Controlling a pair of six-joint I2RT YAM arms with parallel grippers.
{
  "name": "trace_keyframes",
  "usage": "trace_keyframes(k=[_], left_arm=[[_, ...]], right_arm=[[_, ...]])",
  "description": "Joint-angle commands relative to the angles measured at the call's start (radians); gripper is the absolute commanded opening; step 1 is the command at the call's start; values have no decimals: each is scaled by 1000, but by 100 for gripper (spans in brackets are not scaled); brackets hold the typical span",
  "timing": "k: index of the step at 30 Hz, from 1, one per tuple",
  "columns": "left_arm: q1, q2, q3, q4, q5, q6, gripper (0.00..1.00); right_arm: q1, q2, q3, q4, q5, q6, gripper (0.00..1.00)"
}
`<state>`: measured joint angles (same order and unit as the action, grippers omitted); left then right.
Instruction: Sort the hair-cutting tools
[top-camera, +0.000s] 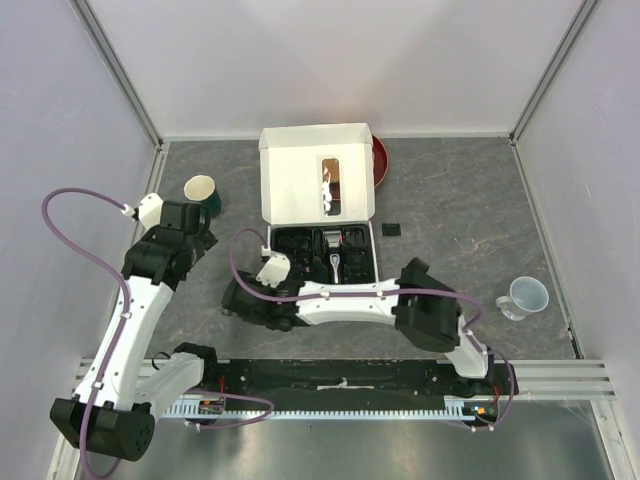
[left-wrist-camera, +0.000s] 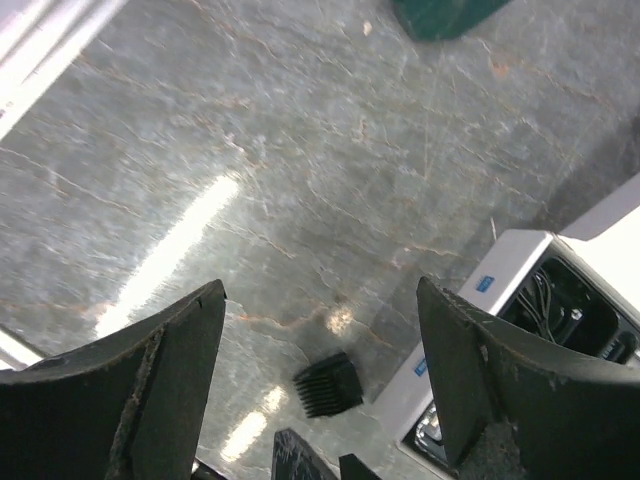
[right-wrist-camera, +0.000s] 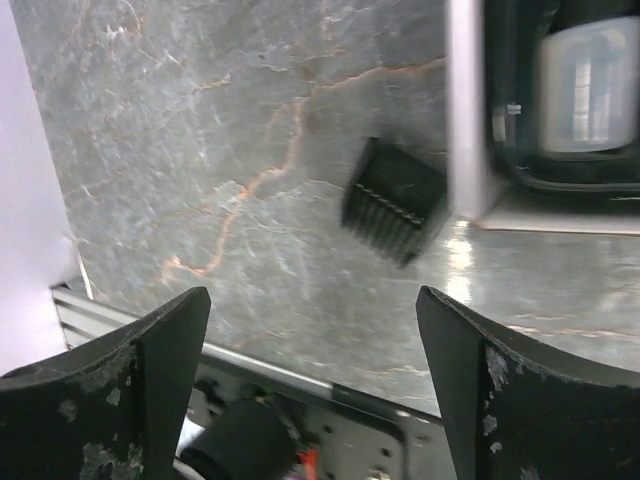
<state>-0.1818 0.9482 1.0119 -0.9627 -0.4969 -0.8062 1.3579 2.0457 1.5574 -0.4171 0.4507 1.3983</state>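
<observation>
A small black comb guard (left-wrist-camera: 328, 384) lies on the grey table beside the near left corner of the white box (left-wrist-camera: 520, 270); the right wrist view shows the same guard (right-wrist-camera: 395, 200). My left gripper (left-wrist-camera: 320, 290) hangs open above the table with nothing between its fingers. The right gripper (right-wrist-camera: 312, 292) is also open and empty, low and just short of that guard. In the top view the left gripper (top-camera: 197, 237) is left of the box and the right gripper (top-camera: 237, 298) is by its front left corner. The clipper (top-camera: 335, 266) lies in the box tray. Another guard (top-camera: 392, 229) lies right of the box.
The box lid (top-camera: 315, 170) stands up at the back, with a red dish (top-camera: 381, 160) behind it. A green mug (top-camera: 203, 192) stands left of the box, close to my left arm. A clear cup (top-camera: 527, 296) sits at the right. Grey walls enclose the table.
</observation>
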Motion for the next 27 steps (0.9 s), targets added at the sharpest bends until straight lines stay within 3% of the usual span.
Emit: trace_keyframes(k=[1,8,16,27], left_arm=[[8,-22,42,-59,-167,88,84],[16,-35,24,-51,-316,81,86],[80,-17,8,-11,-298,127,87],[85,-35,-32,22,-239,159,86]], right_arm=[[3,142,263,-294,45,182,92],[-16,272,463,-541,17,300,86],[-46,333,501,-549,26,289,86],[-85,403,560,-538,34,245,85]])
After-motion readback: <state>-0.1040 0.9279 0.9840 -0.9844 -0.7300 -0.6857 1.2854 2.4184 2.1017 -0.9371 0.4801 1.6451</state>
